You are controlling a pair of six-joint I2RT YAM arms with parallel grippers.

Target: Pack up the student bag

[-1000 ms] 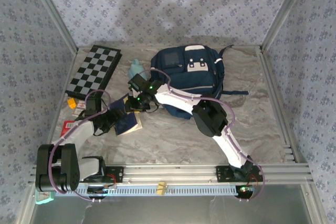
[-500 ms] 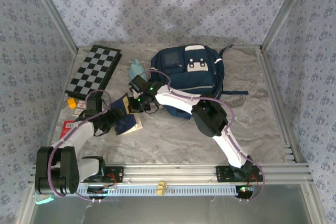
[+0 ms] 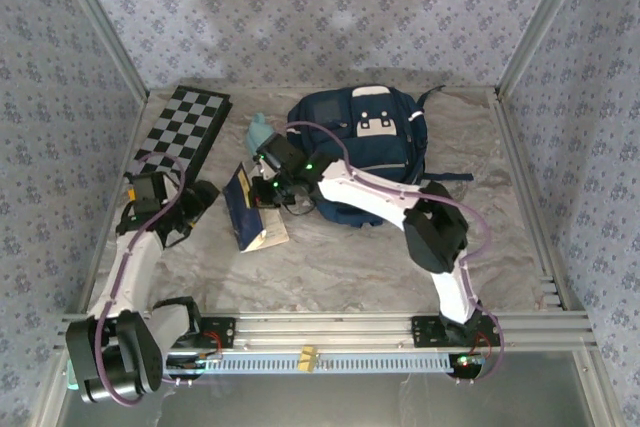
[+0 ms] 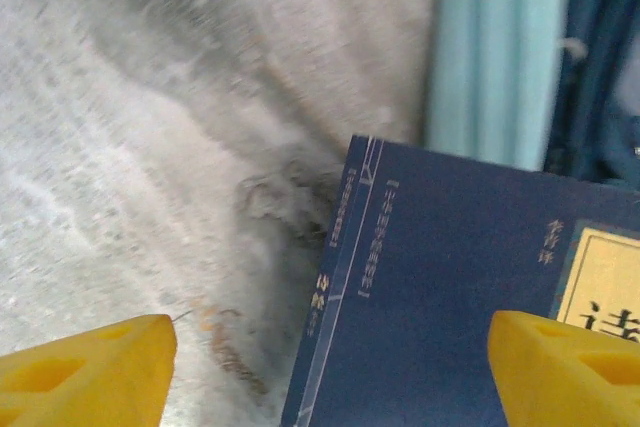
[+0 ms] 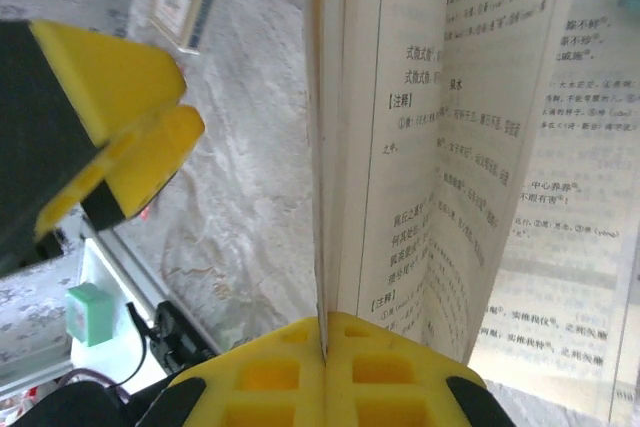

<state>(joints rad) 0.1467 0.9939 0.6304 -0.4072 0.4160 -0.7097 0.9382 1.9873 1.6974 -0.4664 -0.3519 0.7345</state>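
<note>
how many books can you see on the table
1: the blue book, lying left of the student bag, its pages pinched in the right hand. Others may be hidden under the arms.

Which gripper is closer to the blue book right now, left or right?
Right. The right gripper is shut on the pages of the blue book, touching it. The left gripper is open to the book's left in the top view, apart from it.

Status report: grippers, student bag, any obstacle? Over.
Left gripper open, clear of book. Right gripper shut on book. Student bag behind; right arm across its front.
</note>
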